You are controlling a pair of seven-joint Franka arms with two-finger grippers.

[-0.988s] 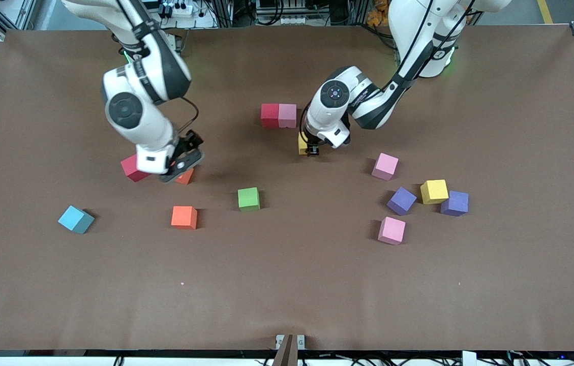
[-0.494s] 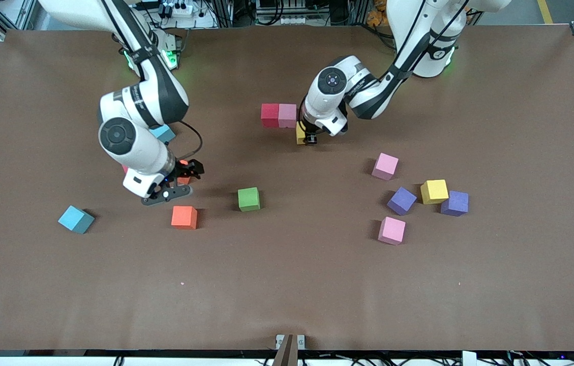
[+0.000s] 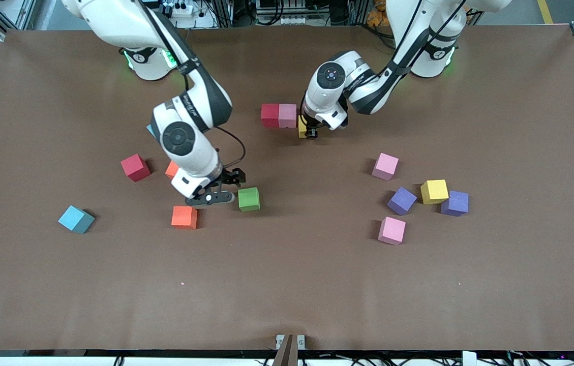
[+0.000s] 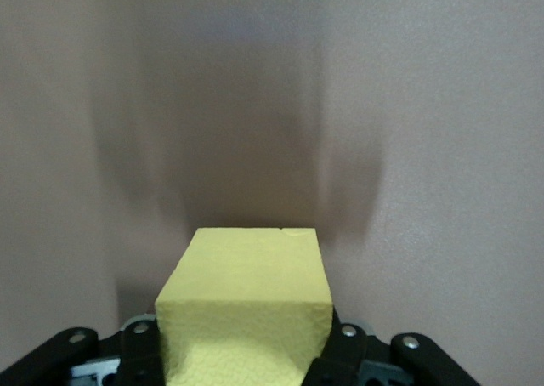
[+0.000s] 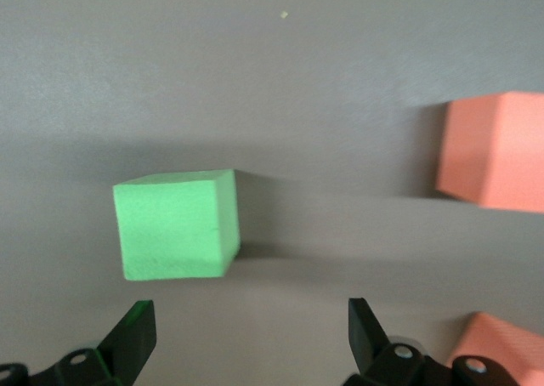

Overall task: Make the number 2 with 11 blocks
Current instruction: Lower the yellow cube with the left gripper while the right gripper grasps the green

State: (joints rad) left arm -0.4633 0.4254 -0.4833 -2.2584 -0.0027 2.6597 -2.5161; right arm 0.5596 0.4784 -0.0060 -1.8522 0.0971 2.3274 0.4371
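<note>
My left gripper (image 3: 310, 133) is clamped on a small matte yellow foam cube (image 4: 246, 305), right beside the pink foam cube (image 3: 287, 115), which touches a red foam cube (image 3: 270, 115) in a short row; can't tell if yellow touches pink. My right gripper (image 5: 248, 333) hangs w/ fingers spread wide, holding nothing, just beside the green foam cube (image 3: 248, 199). Other blocks are scattered nearer the front camera than that row: an orange foam cube (image 3: 184, 217) near green, pinks, purples, another yellow toward left arm's end.
</note>
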